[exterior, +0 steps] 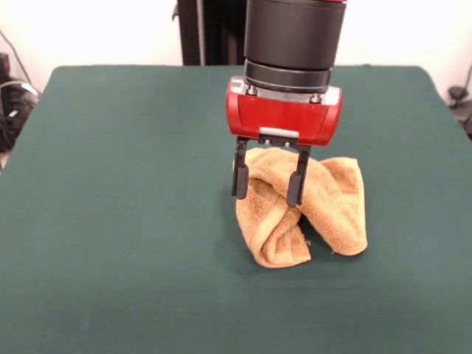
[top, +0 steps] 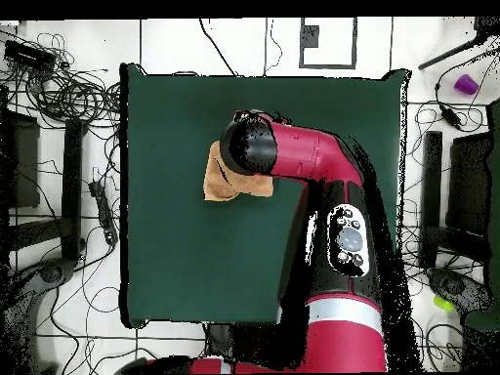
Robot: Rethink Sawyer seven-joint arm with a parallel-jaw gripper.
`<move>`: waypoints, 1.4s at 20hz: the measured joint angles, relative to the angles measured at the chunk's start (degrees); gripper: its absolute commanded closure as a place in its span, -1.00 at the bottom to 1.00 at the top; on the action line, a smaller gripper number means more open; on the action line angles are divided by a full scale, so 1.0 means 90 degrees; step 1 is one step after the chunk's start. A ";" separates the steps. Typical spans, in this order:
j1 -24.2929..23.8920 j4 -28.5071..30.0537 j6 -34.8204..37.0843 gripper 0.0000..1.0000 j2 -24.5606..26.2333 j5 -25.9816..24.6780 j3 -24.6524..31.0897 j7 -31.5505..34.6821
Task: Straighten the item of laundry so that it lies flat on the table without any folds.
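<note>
1. Front view: the towel (exterior: pixel 306 214) lies bunched in a crumpled heap on the table (exterior: pixel 118 184), a little right of centre and about midway between the near and far edges
2. It is folded over itself in several thick layers; a border stripe shows on the near lobe, and no tag can be made out
3. The gripper (exterior: pixel 267 181) hangs at a slant over the heap's far left part, fingers apart, with cloth showing between and behind them. The finger on the picture's left stands at the heap's left edge, the other finger (exterior: pixel 296 181) over its middle. Nothing is clamped; whether the tips touch the cloth I cannot tell
4. Handling, judged: terry cloth is soft, light and limp, not fragile and not slippery. It will drape and drag when lifted, and layers may come up together
5. Where to hold, judged: a single free corner or edge, best the near lobe with the stripe, not the thick middle
6. Overhead view: the arm (top: pixel 303 156) covers most of the towel; only a tan patch shows beside the wrist
7. Surroundings: no other objects show on the table. Cables (top: pixel 68 88) and stands lie on the floor around it, well apart from the towel
8. Obstruction: only the towel's own folds
</note>
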 measured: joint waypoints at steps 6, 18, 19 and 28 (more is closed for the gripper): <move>-0.0280 -0.0178 0.0795 -1.00 -0.0033 -0.0013 0.0029 0.0000; -0.0453 -0.0791 0.1152 -1.00 0.0228 -0.0025 0.0028 0.0000; -0.0450 -0.0819 0.1138 -1.00 0.0265 -0.0028 0.0029 0.0000; -0.0271 -0.1017 0.0627 -1.00 0.0836 -0.0029 0.0029 0.0000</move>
